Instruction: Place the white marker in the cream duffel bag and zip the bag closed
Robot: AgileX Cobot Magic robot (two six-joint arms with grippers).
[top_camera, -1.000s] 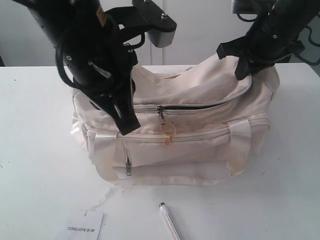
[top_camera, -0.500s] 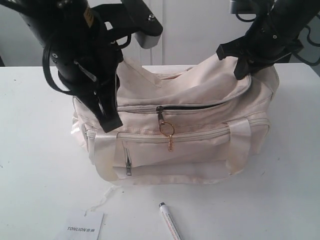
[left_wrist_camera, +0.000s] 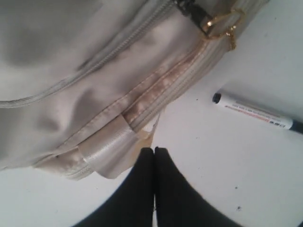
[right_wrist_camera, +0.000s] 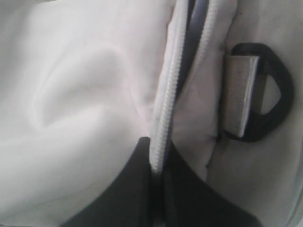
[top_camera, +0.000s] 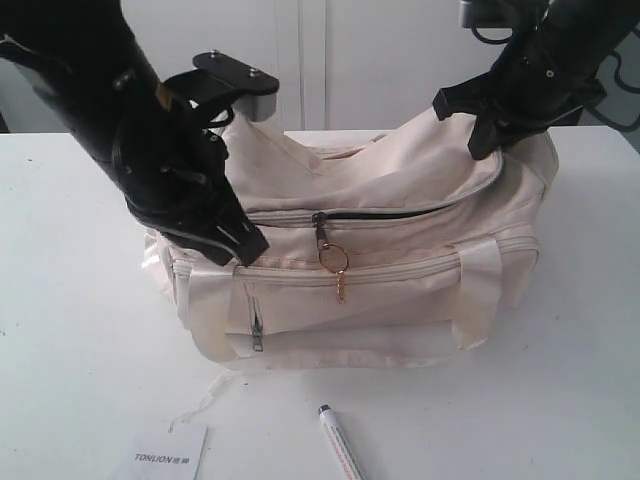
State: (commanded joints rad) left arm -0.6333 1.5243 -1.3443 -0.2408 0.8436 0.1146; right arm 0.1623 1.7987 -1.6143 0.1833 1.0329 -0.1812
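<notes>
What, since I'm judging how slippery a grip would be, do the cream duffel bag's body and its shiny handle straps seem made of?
Cream duffel bag: soft matte woven fabric, probably; it sags and creases. Shiny handle straps: satin-like ribbon webbing, seemingly; they glint, with fine ribbing showing.

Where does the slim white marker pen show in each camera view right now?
Exterior view: slim white marker pen at bottom edge, in front of the cream fabric duffel bag.
Left wrist view: in it, lying beside the bag.
Right wrist view: not in it.
Shared landmark: gold chain zipper pull, exterior and left wrist.
</notes>
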